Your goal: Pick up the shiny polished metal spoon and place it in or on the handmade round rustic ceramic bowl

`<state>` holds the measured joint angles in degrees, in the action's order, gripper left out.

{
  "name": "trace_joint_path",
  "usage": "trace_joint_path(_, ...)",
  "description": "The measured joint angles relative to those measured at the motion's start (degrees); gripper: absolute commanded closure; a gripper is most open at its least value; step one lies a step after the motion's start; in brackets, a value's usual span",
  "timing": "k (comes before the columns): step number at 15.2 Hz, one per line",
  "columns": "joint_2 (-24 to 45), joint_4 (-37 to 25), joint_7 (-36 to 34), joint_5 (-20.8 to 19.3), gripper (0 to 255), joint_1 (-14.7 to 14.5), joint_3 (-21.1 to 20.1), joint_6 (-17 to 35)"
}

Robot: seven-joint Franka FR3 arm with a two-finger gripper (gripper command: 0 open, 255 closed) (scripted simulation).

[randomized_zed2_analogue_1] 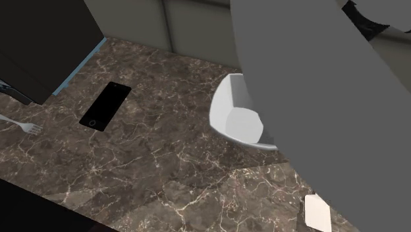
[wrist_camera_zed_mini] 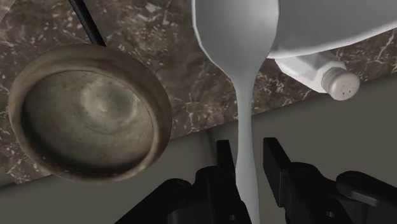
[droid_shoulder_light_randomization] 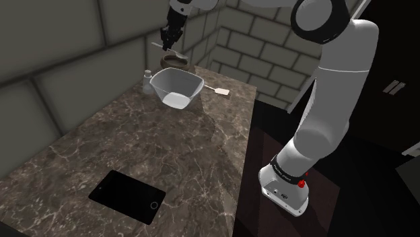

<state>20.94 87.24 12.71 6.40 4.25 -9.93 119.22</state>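
Observation:
My gripper (droid_shoulder_light_randomization: 171, 35) hangs over the far corner of the marble counter, shut on the handle of a pale grey spoon (droid_shoulder_light_randomization: 161, 46). In the wrist view the fingers (wrist_camera_zed_mini: 224, 153) clasp the spoon's (wrist_camera_zed_mini: 236, 38) thin handle, with its scoop end pointing away from the hand. The round brown rustic bowl (droid_shoulder_light_randomization: 176, 62) stands on the counter just below the gripper, close to the back wall. Seen from the wrist, this bowl (wrist_camera_zed_mini: 86, 114) is empty and lies to one side of the spoon, not under its scoop.
A large white squarish bowl (droid_shoulder_light_randomization: 177, 88) stands in front of the brown one, with a small shaker (droid_shoulder_light_randomization: 147, 79) beside it. A white flat utensil (droid_shoulder_light_randomization: 219, 89) lies near the counter's right edge. A black phone (droid_shoulder_light_randomization: 128, 196) lies near the front, and a fork (randomized_zed2_analogue_1: 20, 124) beyond it.

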Motion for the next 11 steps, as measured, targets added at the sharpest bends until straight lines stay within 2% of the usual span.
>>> trace_joint_path(5, 9.5, -14.9, 3.5, -0.3, 255, 2.4, 1.3, -6.0)
trace_joint_path(8, 17.9, -28.6, 5.1, -0.8, 255, 3.3, 1.9, -11.7)
trace_joint_path(9, 21.9, -35.5, 5.8, -1.0, 255, 3.8, 2.1, -14.6)
trace_joint_path(11, 25.3, -40.5, 6.0, -1.2, 255, 3.7, 2.3, -16.4)
